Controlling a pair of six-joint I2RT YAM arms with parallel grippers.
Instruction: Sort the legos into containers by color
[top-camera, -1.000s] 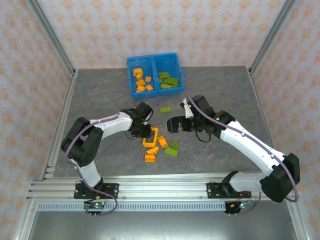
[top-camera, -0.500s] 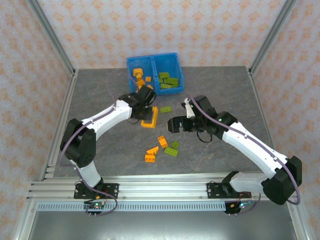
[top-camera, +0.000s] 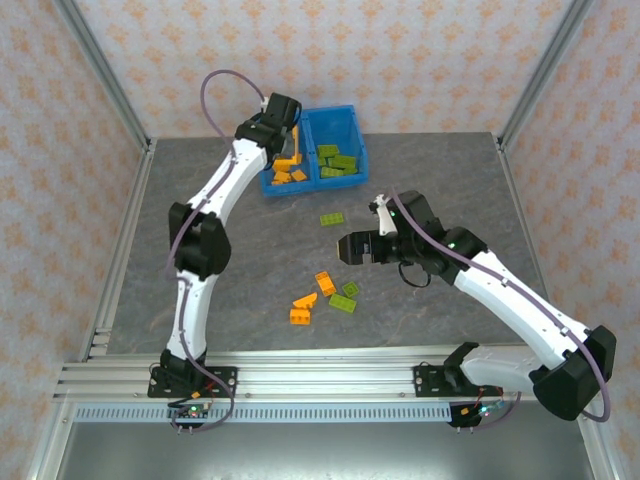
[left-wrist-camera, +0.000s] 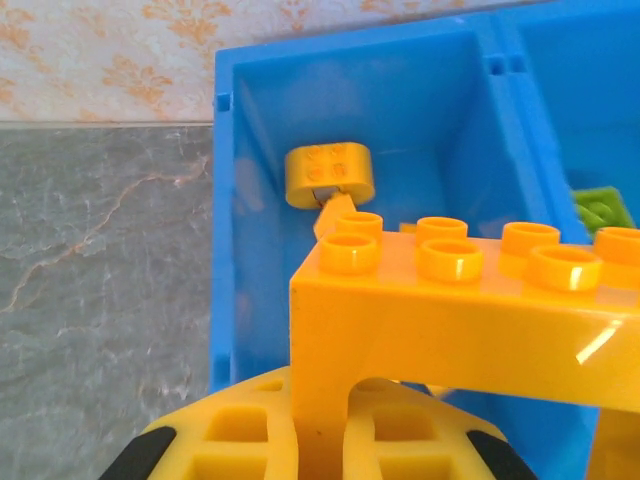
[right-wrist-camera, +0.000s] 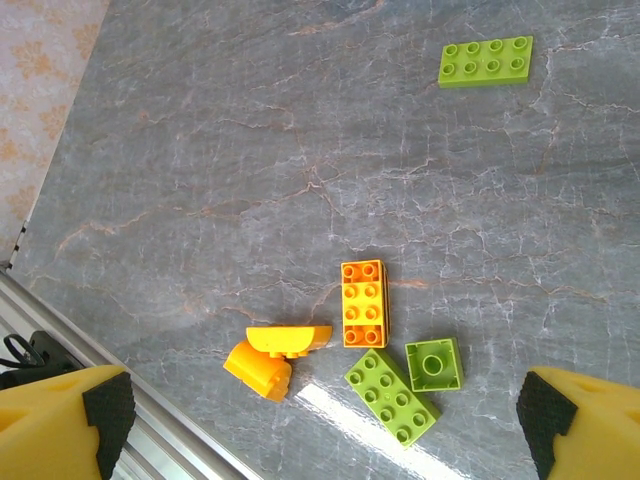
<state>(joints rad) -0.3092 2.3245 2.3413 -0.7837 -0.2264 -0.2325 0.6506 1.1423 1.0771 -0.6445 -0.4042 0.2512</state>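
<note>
On the left, we are reaching the left gripper (top-camera: 282, 112) over the blue bin (top-camera: 335, 110) at the far side. Its fingers (left-wrist-camera: 240, 445) are pinching the orange frame piece (left-wrist-camera: 450, 300) by one bar, so the piece is hanging above the left compartment (left-wrist-camera: 240, 250). Below it, a rounded orange brick (left-wrist-camera: 327, 176) is lying near the compartment's far wall, with the other orange bricks (top-camera: 281, 174) in the same compartment.

We are reading this as the drop-off of the frame. To do it well, we are getting the whole frame inside the left walls before spreading the fingers. The frame is long, and one end is reaching toward the divider (left-wrist-camera: 515, 120). Beyond that, lime bricks (top-camera: 340, 162) are sitting in the right compartment (top-camera: 340, 130). Shifting the frame away from the divider and lowering it first should be keeping it from bridging the rim or tipping across.

In front of the bin, loose pieces are lying on the worktop (right-wrist-camera: 200, 150):
- two curved orange pieces (right-wrist-camera: 272, 358), touching each other
- an orange eight-stud brick (right-wrist-camera: 363, 302)
- a lime eight-stud brick (right-wrist-camera: 392, 396) just beside a lime square brick (right-wrist-camera: 434, 363)
- a lime eight-stud plate (right-wrist-camera: 486, 61), well apart from the rest

The right gripper (top-camera: 346, 247) is hovering over this cluster, with its fingers (right-wrist-camera: 60, 420) spread wide and carrying nothing.
</note>
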